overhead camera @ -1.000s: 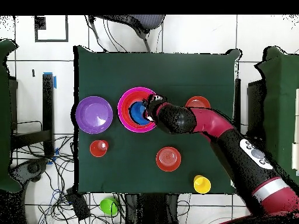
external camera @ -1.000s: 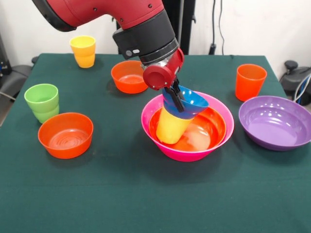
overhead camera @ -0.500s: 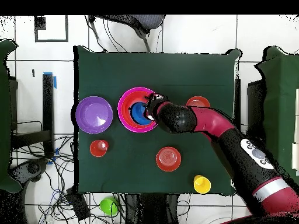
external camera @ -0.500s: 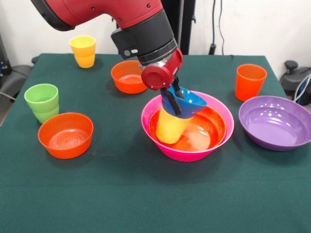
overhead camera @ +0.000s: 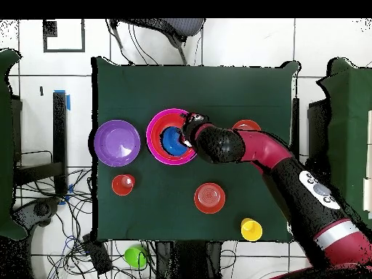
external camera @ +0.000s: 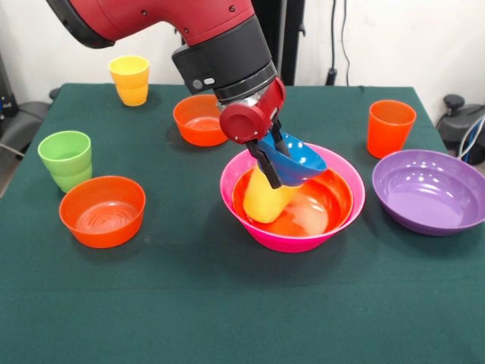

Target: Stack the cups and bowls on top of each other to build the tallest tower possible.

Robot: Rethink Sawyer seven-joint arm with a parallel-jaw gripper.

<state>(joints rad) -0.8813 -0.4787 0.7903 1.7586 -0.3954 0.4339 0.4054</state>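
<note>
My gripper (external camera: 277, 165) is shut on the near rim of the small blue bowl (external camera: 301, 160), which tilts over a leaning yellow cup (external camera: 264, 200). That cup stands in the large orange bowl (external camera: 327, 199), nested in the largest pink bowl (external camera: 303, 241); together they form the tower. From overhead the gripper (overhead camera: 188, 137) sits at the right rim of the pink bowl (overhead camera: 154, 128), with the blue bowl (overhead camera: 173, 140) at its middle. Loose on the cloth are a purple bowl (external camera: 428, 193), an orange cup (external camera: 390, 127), two small orange bowls (external camera: 198, 120) (external camera: 102, 211), a green cup (external camera: 66, 159) and a second yellow cup (external camera: 130, 80).
Overhead, the purple bowl (overhead camera: 117, 143) lies left of the tower, and the orange cup (overhead camera: 123, 184) below it. The arm (overhead camera: 269, 156) crosses the table's right half, partly over one orange bowl (overhead camera: 247, 125). In the front view, the green cup (overhead camera: 135, 256) stands near the table's left edge.
The gripper has turned the blue bowl, so that its opening faces more to the right. The yellow cup under it leans further over. Nothing else has moved.
</note>
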